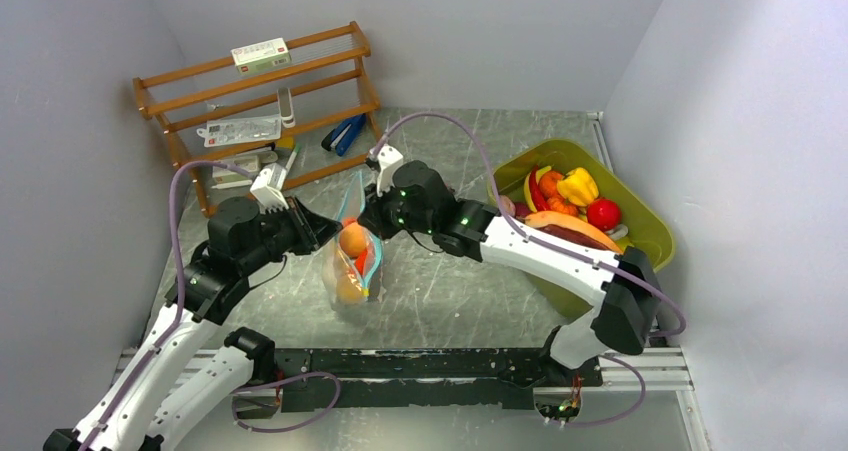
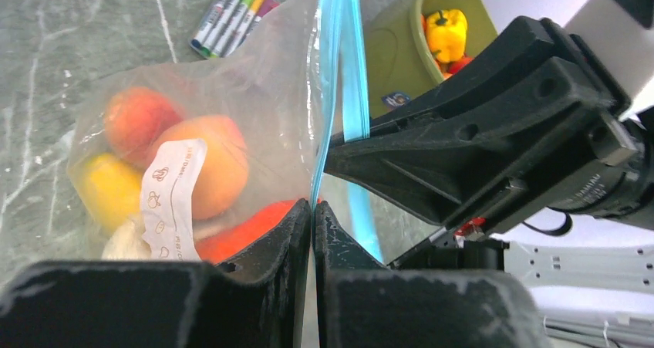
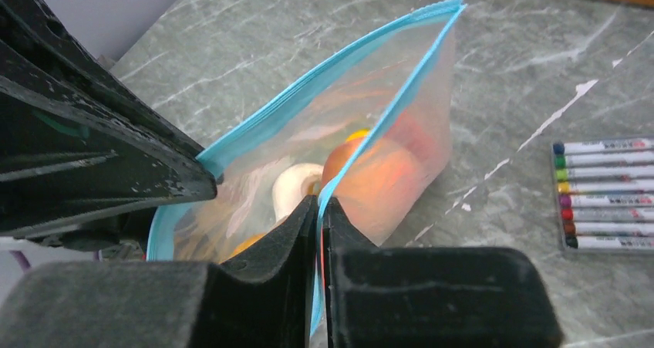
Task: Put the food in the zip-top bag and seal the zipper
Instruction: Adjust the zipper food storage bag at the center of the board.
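The clear zip-top bag (image 1: pixel 352 261) hangs between my two grippers above the table, mouth up and spread open. It holds several pieces of food (image 2: pixel 202 163): orange, yellow, red and white toy fruits (image 3: pixel 378 182). My left gripper (image 2: pixel 312 209) is shut on one side of the teal-blue zipper (image 2: pixel 333 70). My right gripper (image 3: pixel 319 203) is shut on the other side of the zipper (image 3: pixel 308 93). In the top view the left gripper (image 1: pixel 325 229) is left of the bag and the right gripper (image 1: pixel 368 219) is right of it.
An olive-green tub (image 1: pixel 640 221) with more toy food (image 1: pixel 578 186) stands at the right. A wooden rack (image 1: pixel 260 101) with small items stands at the back left. A pack of marker pens (image 3: pixel 605 194) lies on the table, also in the left wrist view (image 2: pixel 231 16).
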Available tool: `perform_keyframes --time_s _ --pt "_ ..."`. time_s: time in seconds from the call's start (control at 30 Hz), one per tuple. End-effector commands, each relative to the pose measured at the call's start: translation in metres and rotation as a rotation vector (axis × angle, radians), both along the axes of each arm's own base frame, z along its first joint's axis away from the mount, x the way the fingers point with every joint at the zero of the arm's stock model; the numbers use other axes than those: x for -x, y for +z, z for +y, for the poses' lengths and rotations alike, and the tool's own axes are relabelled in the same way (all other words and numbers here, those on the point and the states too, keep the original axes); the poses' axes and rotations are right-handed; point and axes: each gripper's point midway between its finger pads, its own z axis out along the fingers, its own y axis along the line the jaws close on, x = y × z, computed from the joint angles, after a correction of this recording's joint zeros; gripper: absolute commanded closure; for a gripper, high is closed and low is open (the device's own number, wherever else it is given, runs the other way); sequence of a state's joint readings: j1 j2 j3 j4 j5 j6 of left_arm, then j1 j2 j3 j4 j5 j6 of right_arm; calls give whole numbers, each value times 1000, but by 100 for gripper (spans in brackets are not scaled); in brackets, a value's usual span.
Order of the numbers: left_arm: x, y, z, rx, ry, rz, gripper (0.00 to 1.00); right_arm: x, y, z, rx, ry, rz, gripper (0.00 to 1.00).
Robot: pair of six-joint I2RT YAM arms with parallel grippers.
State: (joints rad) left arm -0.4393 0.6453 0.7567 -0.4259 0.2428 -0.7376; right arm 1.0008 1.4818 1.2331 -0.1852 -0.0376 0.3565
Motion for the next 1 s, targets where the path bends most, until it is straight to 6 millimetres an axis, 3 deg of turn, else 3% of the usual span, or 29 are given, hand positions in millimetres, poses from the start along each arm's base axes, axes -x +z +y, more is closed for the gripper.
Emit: perform_keyframes --time_s 0.0,0.17,0.33,0.4,0.57,0.73,0.97 --pt "-20 9 14 10 137 -26 93 -14 15 9 -12 -21 -43 87" --pt "-29 12 23 7 204 -47 93 -21 15 -15 9 -200 40 50" --pt "-34 11 28 -9 236 -61 93 -5 31 -48 -114 -346 119 37" --pt "-36 10 29 -16 243 -63 93 7 47 -57 -208 -380 131 36" --pt "-41 9 29 -23 254 -69 93 45 61 -54 -339 -364 99 37" --pt "-43 9 27 -16 249 -72 93 74 40 -37 -344 -330 46 40" --pt "-43 8 28 -31 251 -72 93 104 35 -10 -374 -285 -88 47"
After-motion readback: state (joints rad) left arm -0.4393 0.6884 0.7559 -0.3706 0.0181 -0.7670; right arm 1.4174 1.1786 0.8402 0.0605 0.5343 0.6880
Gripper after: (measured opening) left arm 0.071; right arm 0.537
